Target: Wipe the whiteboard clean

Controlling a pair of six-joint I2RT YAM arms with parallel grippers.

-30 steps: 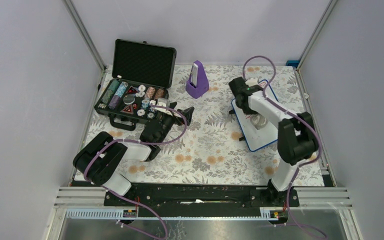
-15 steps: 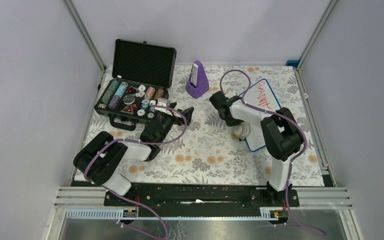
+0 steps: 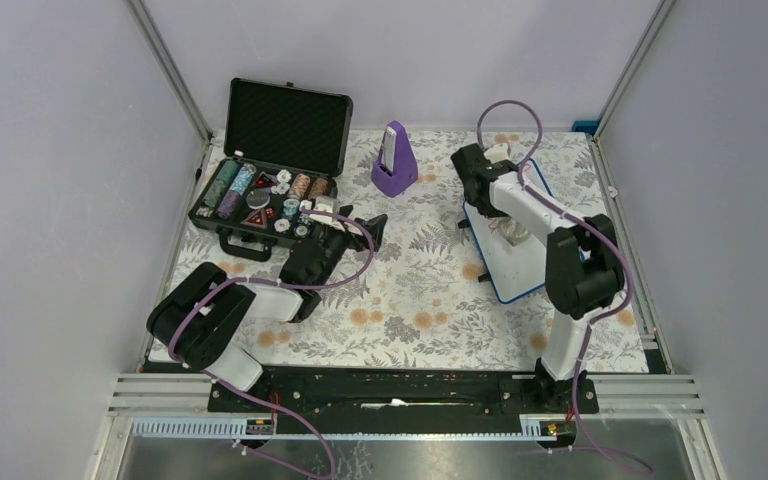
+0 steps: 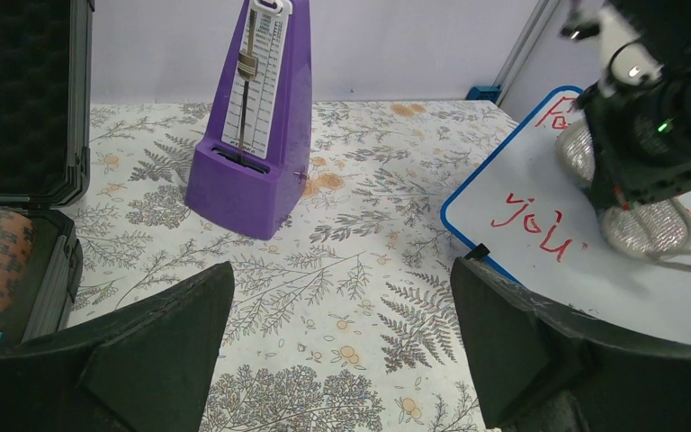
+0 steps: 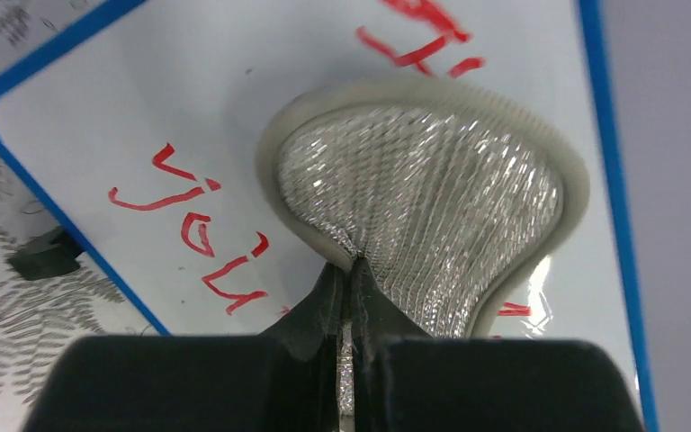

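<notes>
In the top view the right arm (image 3: pixel 532 208) is covering the 12 o'clock half of the whiteboard (image 3: pixel 518 272). From the right wrist, the silvery pad (image 5: pixel 423 189) is hiding part of the red handwriting (image 5: pixel 193 234). The black case (image 4: pixel 18 99) is running off the left wrist view at 9 o'clock.

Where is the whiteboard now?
Top view: whiteboard on the table, right side, right of the purple metronome, under the right claw and its mesh pad.

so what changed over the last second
The right gripper, shut on the pad, swept to the left edge of the whiteboard and back over its middle. Nothing was let go. The left gripper stayed open and parked; case and metronome unmoved; red writing remains.
</notes>
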